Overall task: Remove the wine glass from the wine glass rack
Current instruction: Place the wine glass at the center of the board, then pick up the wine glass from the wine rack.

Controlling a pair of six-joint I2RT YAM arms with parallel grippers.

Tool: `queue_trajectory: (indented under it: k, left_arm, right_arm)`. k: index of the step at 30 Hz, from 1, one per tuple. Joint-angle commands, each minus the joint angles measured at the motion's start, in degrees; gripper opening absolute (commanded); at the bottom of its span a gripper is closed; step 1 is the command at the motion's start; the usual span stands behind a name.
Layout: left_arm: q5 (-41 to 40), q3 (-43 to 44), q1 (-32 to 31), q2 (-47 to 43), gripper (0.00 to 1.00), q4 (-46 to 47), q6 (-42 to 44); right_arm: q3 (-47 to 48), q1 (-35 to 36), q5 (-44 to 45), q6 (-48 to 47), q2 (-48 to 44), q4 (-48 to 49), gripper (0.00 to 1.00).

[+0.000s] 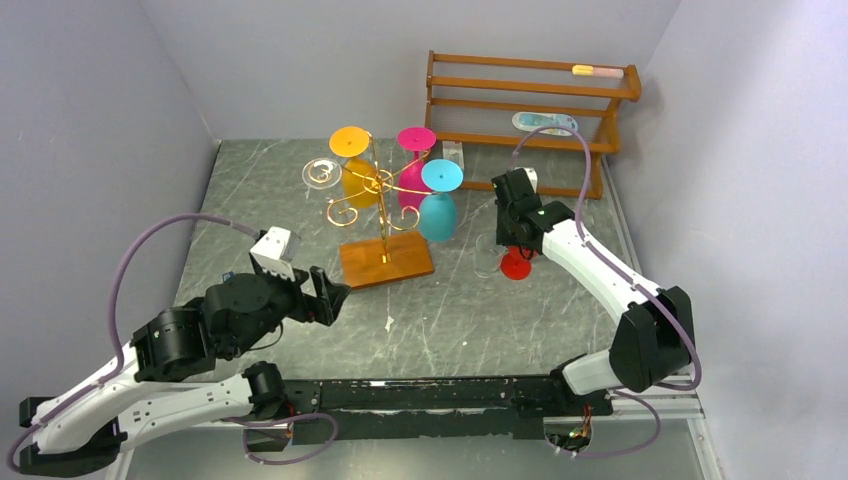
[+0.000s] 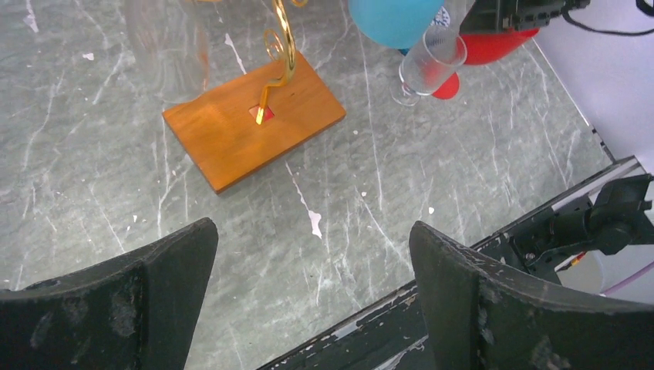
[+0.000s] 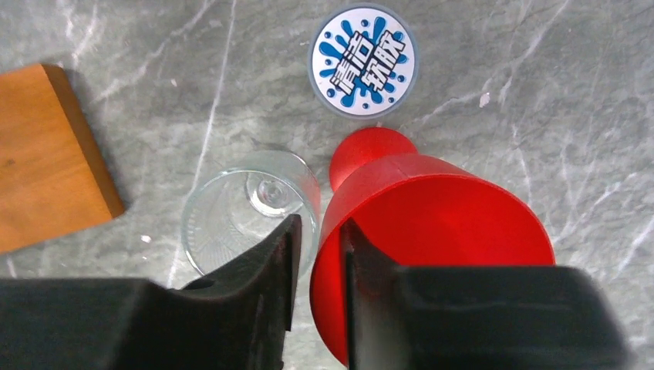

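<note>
The wine glass rack (image 1: 382, 205) is a gold wire stand on an orange-brown wooden base (image 1: 386, 260). Orange (image 1: 355, 175), magenta (image 1: 414, 165), cyan (image 1: 437, 212) and clear (image 1: 322, 173) glasses hang upside down on it. A red wine glass (image 1: 516, 264) stands upright on the table to the rack's right. My right gripper (image 3: 318, 223) is opening around its rim (image 3: 432, 231), one finger inside the bowl. My left gripper (image 2: 312, 227) is open and empty, well above the table in front of the base (image 2: 254, 123).
A clear glass (image 3: 247, 208) stands upright right beside the red one, touching distance from my right gripper's outer finger. A round blue-and-white coaster (image 3: 362, 62) lies just beyond. A brown slatted shelf (image 1: 530, 110) stands at the back right. The black front rail (image 2: 370, 331) is below the left gripper.
</note>
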Motion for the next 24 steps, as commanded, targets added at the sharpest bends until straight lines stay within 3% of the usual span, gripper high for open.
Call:
queue_trajectory:
  k: [1, 7, 12, 16, 24]
  left_arm:
    - [-5.38, 2.27, 0.11, 1.41, 1.0, -2.29, -2.79]
    - [-7.31, 6.19, 0.1, 8.65, 1.0, -3.81, -4.49]
    - [-11.18, 7.05, 0.11, 4.45, 1.0, -4.81, -7.01]
    - [-12.24, 7.22, 0.11, 3.04, 1.0, -3.82, -5.75]
    - [-11.41, 14.93, 0.1, 10.46, 1.0, -3.16, -1.97]
  right_arm:
    - [2.82, -0.28, 0.17, 0.37, -0.31, -2.05, 0.33]
    - [6.03, -0.27, 0.95, 0.78, -2.81, -3.85, 0.48]
    - [7.53, -0.25, 0.52, 0.75, -5.94, -5.19, 0.59]
    - [7.25, -0.25, -2.83, 1.37, -9.91, -5.61, 0.62]
    - [3.23, -0.29, -7.28, 3.67, -19.93, -6.08, 0.68]
